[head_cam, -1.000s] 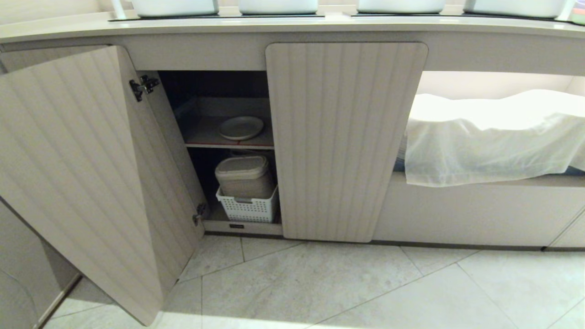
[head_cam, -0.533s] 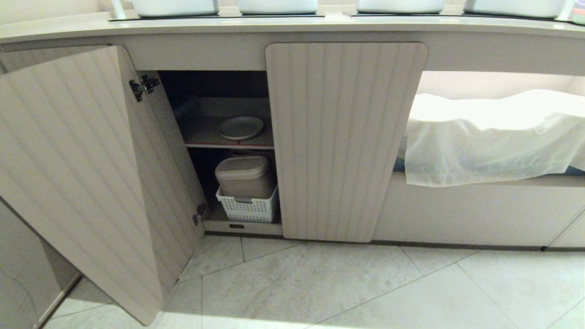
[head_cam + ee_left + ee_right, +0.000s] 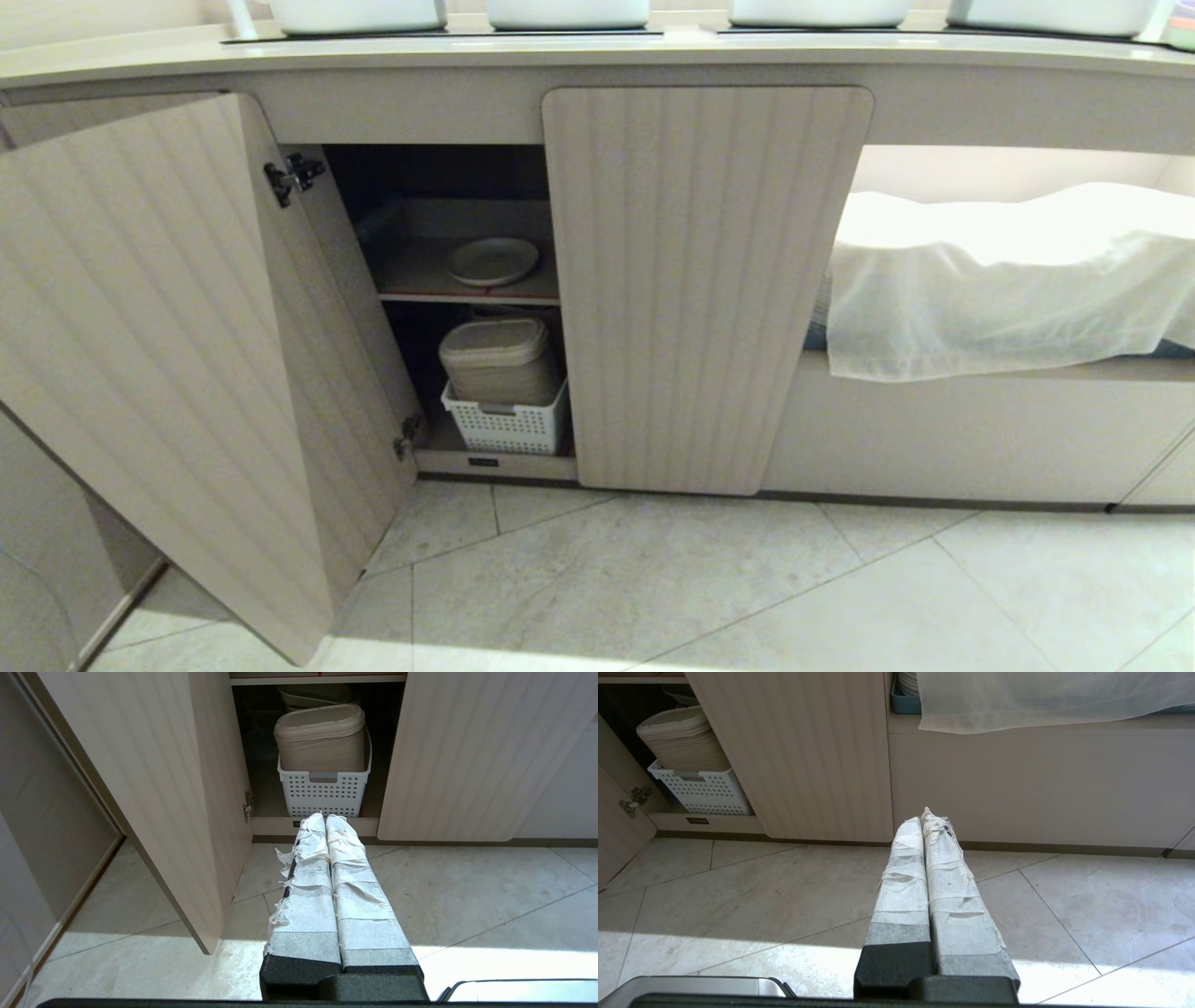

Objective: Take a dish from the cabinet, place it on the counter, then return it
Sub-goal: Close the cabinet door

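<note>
A: Entry, cabinet station. The cabinet has its left fluted door swung wide; the right door is closed. The dish lies flat on the red-edged inner shelf, toward the right of the visible opening.

B: Below the shelf?

A: A white perforated basket on the cabinet floor, with a beige lidded container standing in it. The left wrist view shows the same pair straight ahead.

B: The counter?

A: The counter runs along the top of the head view, carrying four white vessels on black inset panels. No plate rests on the visible stretch.

B: Grippers?

A: Neither arm appears in the head view. The left gripper has its tape-wrapped fingers pressed together, empty, held level above the tiled floor and aimed at the basket, clear of it. The right gripper is likewise pressed together and empty, aimed at the base of the closed door and the plain-fronted unit.

B: Changes against the two earlier head frames?

A: None noted. Door angle, dish position, basket and the white cloth draped over the open shelf at right all match; the framing has not shifted either.
</note>
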You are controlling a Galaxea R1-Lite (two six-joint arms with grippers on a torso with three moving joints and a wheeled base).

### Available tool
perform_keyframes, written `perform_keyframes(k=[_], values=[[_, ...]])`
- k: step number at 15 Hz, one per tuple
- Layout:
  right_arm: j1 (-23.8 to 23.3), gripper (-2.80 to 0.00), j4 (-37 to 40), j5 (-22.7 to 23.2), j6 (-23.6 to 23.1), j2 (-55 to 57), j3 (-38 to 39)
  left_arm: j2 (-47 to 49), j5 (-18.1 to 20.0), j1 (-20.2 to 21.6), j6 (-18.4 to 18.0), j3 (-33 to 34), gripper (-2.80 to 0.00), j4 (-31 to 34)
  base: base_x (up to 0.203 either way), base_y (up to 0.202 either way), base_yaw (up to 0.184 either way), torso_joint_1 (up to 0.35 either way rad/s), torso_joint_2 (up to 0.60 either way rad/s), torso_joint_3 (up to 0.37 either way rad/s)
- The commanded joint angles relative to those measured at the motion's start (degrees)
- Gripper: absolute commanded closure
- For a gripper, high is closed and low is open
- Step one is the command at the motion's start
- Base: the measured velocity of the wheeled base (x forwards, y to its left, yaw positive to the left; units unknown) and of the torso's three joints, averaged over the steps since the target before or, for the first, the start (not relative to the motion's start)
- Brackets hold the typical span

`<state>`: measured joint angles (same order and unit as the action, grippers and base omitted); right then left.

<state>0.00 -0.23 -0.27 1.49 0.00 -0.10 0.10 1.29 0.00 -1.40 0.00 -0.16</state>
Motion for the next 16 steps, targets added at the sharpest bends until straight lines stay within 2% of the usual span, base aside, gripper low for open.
perform_keyframes(k=[1, 16], values=[[0.0, 0.0, -0.04, 0.0, 0.01, 0.0, 0.01, 0.0, 0.03, 0.0, 0.0, 0.0, 0.0, -0.02, 0.0, 0.0, 0.0, 0.0, 0.0, 0.0], [0.0, 0.0, -0.04, 0.0, 0.01, 0.0, 0.01, 0.08, 0.03, 0.0, 0.0, 0.0, 0.0, -0.02, 0.0, 0.0, 0.0, 0.0, 0.0, 0.0]])
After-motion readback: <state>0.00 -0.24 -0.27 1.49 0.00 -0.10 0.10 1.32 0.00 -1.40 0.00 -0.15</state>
